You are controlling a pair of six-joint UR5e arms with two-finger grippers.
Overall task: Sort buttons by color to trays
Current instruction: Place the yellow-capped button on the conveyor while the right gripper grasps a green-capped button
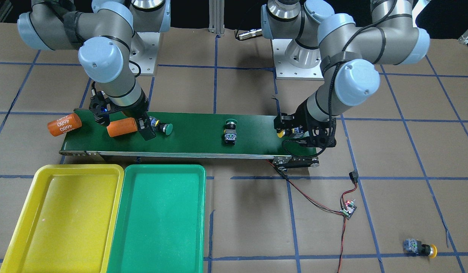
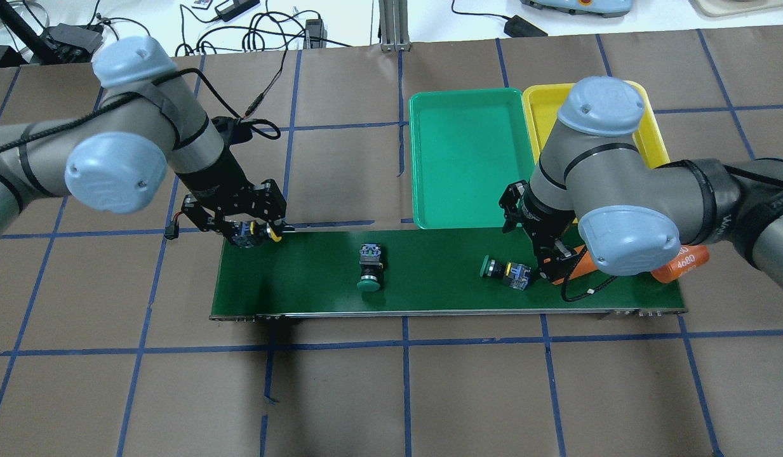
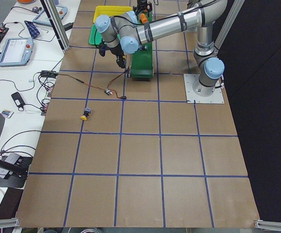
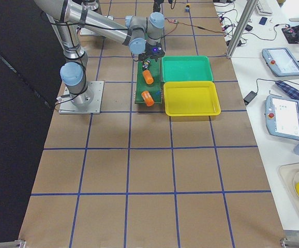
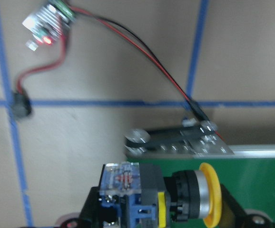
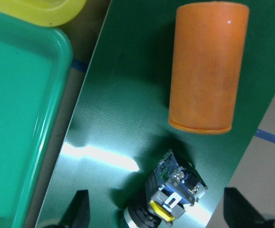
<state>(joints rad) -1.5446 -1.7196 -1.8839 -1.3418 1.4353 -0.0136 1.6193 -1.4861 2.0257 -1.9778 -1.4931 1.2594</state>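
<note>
My left gripper (image 5: 159,211) is shut on a yellow-capped button (image 5: 175,197) held sideways over the belt's end (image 2: 254,232). My right gripper (image 6: 156,213) is open and low over a green-capped button (image 2: 502,271) lying on its side between the fingers (image 6: 80,211). A second green button (image 2: 370,266) lies mid-belt. Another yellow button (image 1: 419,248) lies on the brown table, far from the belt. The yellow tray (image 1: 66,220) and the green tray (image 1: 161,220) sit side by side beside the belt, with nothing in them.
The dark-green conveyor belt (image 1: 203,138) crosses the table. Two orange cylinders (image 1: 65,124) (image 1: 122,127) lie at its end, close to my right gripper. A small circuit board (image 1: 348,209) with red and black wires lies off the belt's other end.
</note>
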